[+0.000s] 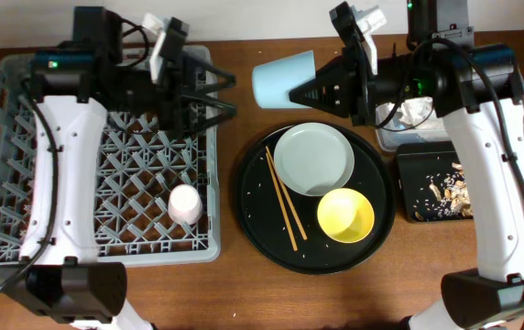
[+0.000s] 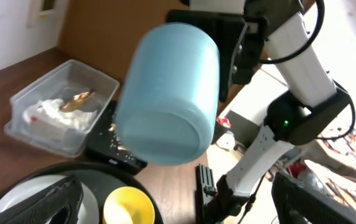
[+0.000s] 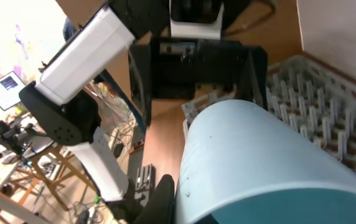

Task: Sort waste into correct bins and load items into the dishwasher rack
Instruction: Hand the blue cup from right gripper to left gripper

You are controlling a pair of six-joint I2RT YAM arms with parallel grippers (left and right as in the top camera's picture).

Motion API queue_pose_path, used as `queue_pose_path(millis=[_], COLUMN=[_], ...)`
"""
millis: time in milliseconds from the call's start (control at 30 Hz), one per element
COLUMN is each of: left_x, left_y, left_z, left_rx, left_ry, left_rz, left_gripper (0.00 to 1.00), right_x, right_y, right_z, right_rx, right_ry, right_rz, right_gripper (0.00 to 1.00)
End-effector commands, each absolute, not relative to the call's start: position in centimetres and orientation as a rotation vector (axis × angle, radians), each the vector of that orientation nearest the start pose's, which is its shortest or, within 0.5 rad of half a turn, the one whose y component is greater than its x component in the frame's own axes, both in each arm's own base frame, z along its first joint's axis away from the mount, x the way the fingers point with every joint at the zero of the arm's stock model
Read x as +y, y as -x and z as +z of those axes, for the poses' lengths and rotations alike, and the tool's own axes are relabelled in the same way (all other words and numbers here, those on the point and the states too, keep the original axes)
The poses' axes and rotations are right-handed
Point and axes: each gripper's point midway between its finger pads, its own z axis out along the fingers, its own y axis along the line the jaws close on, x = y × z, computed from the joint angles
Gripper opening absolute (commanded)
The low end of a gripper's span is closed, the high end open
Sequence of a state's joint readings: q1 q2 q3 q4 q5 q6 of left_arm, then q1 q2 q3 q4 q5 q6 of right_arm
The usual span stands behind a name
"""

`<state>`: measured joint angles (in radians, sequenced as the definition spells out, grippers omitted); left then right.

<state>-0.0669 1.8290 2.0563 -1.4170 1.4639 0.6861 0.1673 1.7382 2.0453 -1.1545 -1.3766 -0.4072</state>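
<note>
My right gripper (image 1: 303,90) is shut on the small light-blue cup (image 1: 283,78) and holds it on its side in the air between the rack and the bins; the cup fills the right wrist view (image 3: 259,155) and shows in the left wrist view (image 2: 168,93). My left gripper (image 1: 223,96) is open and empty at the right edge of the grey dishwasher rack (image 1: 24,183), facing the cup. A small pink cup (image 1: 186,203) stands upside down in the rack. The grey-green plate (image 1: 312,158), yellow bowl (image 1: 345,215) and chopsticks (image 1: 285,197) lie on the round black tray (image 1: 253,211).
The clear tub (image 2: 28,134) at the right holds white tissue (image 2: 50,115) and a gold foil wrapper (image 2: 78,98). The shallow black tray (image 1: 409,170) in front of it holds food scraps (image 1: 450,191). The rack's pegs show in the right wrist view (image 3: 327,106).
</note>
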Motion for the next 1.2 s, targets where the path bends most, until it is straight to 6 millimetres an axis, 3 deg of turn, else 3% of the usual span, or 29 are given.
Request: queue_pose_path(millis=[0, 100, 200, 300, 333, 467, 600, 733, 800, 1033, 1100, 1167], left_x=[-21.7, -22.1, -22.1, -22.1, -22.1, -22.1, -22.1, -22.1, -22.1, -21.2, -21.2, -21.2], left_y=[-31.9, -32.1, -32.4, -32.4, -32.4, -32.5, -32.5, -32.5, -32.5, -33.0, -33.0, -33.0], left_z=[40.7, 40.1, 40.2, 40.2, 40.2, 40.2, 40.2, 40.2, 40.2, 40.4, 40.3, 40.4], left_rx=[1.542, 1.563, 1.542, 1.536, 1.534, 1.532, 1.533, 1.535, 1.535, 1.535, 1.535, 1.535], left_ry=[-1.114, -1.129, -1.135, -1.137, -1.138, -1.140, -1.140, -1.141, -1.141, -1.111, -1.112, -1.112], left_rz=[-1.542, -1.527, -1.525, -1.523, -1.521, -1.519, -1.518, -1.515, -1.515, -1.507, -1.507, -1.507], left_gripper=[0.96, 0.95, 0.95, 0.91, 0.85, 0.75, 0.76, 0.92, 0.94, 0.89, 0.79, 0.78], right_x=[23.5, 24.6, 26.7, 27.4, 27.4, 27.4, 26.9, 25.8, 25.8, 25.5, 25.5, 25.5], right_y=[-30.6, -30.0, -29.7, -29.6, -29.7, -29.9, -30.6, -31.5, -31.5, -31.2, -31.2, -31.2], right_z=[43.8, 44.1, 42.8, 42.2, 42.2, 42.0, 42.2, 42.7, 42.7, 42.1, 42.1, 42.1], right_rx=[1.564, 1.544, 1.620, 1.657, 1.661, 1.673, 1.672, 1.670, 1.670, 1.723, 1.723, 1.723], right_ry=[1.132, 1.162, 1.190, 1.194, 1.193, 1.188, 1.164, 1.126, 1.125, 1.100, 1.100, 1.100], right_rz=[1.503, 1.525, 1.471, 1.439, 1.437, 1.417, 1.406, 1.402, 1.402, 1.430, 1.430, 1.430], right_gripper=[0.04, 0.04, 0.04, 0.04, 0.04, 0.04, 0.04, 0.04, 0.04, 0.04, 0.04, 0.04])
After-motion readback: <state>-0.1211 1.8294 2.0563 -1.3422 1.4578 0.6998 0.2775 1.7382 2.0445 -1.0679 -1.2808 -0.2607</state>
